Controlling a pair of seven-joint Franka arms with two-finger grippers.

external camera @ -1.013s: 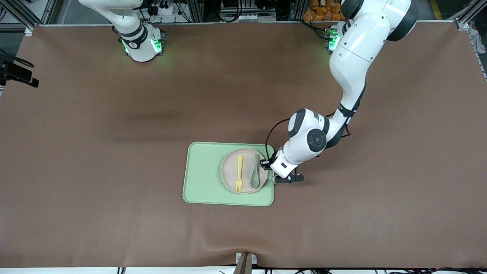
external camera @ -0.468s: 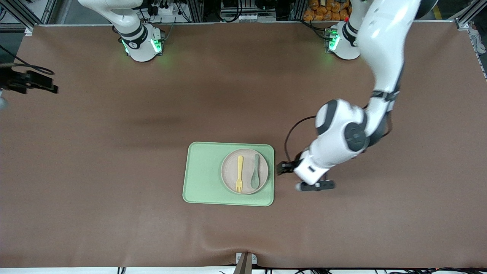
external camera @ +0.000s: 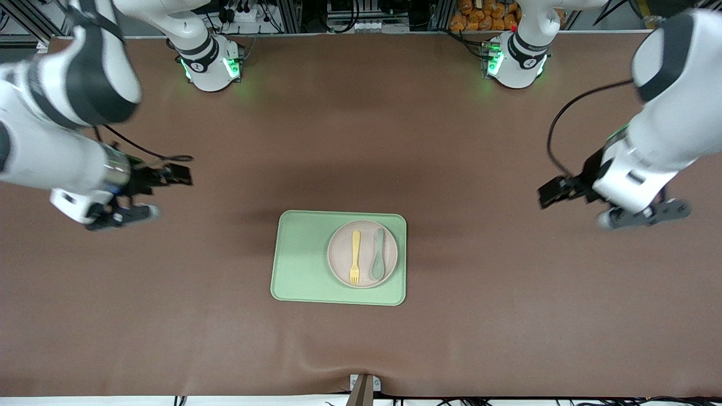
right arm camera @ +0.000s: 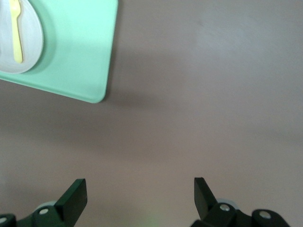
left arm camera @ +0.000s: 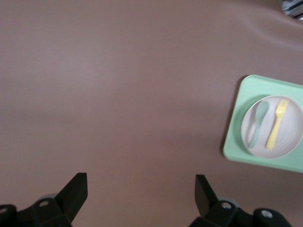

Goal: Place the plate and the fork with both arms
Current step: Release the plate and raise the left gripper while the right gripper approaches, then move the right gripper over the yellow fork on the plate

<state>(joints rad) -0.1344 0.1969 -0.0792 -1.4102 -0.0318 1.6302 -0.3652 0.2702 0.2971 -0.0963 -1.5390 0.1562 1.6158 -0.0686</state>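
The plate (external camera: 362,254) sits on the green tray (external camera: 299,265), carrying the fork (external camera: 355,256) beside a teal spoon (external camera: 377,258). Only the wrist views show both grippers' fingers spread apart: left gripper (left arm camera: 141,193) and right gripper (right arm camera: 140,193) hang over bare table (external camera: 361,141), empty.

I see the tray (external camera: 304,265) mid-table, toward the front-camera edge; the plate (external camera: 362,253) sits on its left-arm end, with the fork (external camera: 355,256) and spoon (external camera: 378,254) side by side on it
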